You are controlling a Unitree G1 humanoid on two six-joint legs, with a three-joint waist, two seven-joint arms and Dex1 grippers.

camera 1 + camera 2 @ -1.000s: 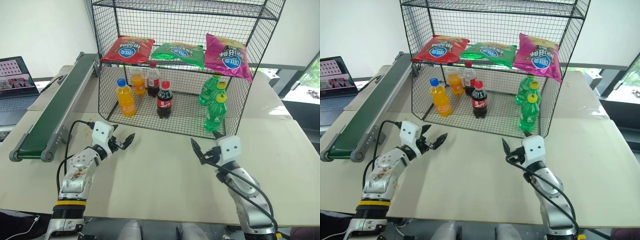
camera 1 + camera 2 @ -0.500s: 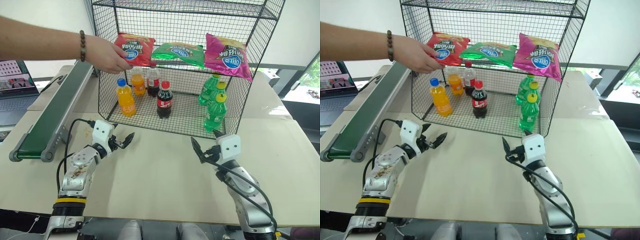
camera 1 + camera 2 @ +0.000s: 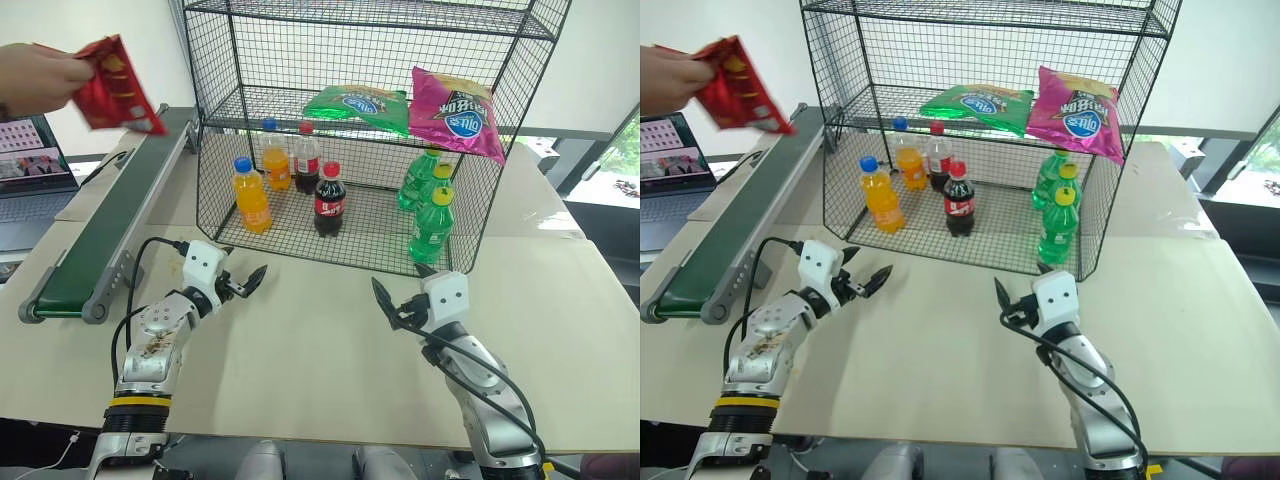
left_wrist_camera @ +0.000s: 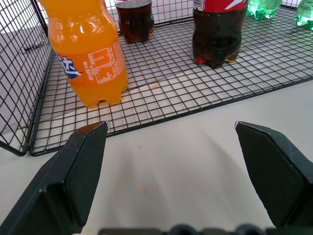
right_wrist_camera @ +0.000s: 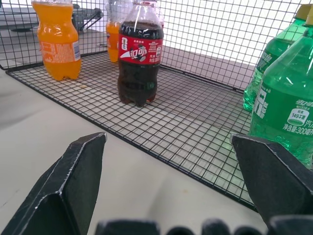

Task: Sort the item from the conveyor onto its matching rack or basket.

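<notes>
While a person's hand (image 3: 40, 78) holds the red bag (image 3: 118, 88) above the conveyor's (image 3: 95, 245) far end, keep both grippers' fingers spread; wait until it lies on the belt.

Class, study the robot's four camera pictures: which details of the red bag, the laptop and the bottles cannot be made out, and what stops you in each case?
- Red snack bag, head views: motion-blurred in a person's hand; lettering unreadable.
- That person: cut off by the picture's edge.
- Laptop, head views: cropped at the edge; screen content too small.
- Green bottles, right wrist view: cut off by the frame; they overlap one another in the head views.
- Orange bottle, left wrist view: cap cut off.
</notes>
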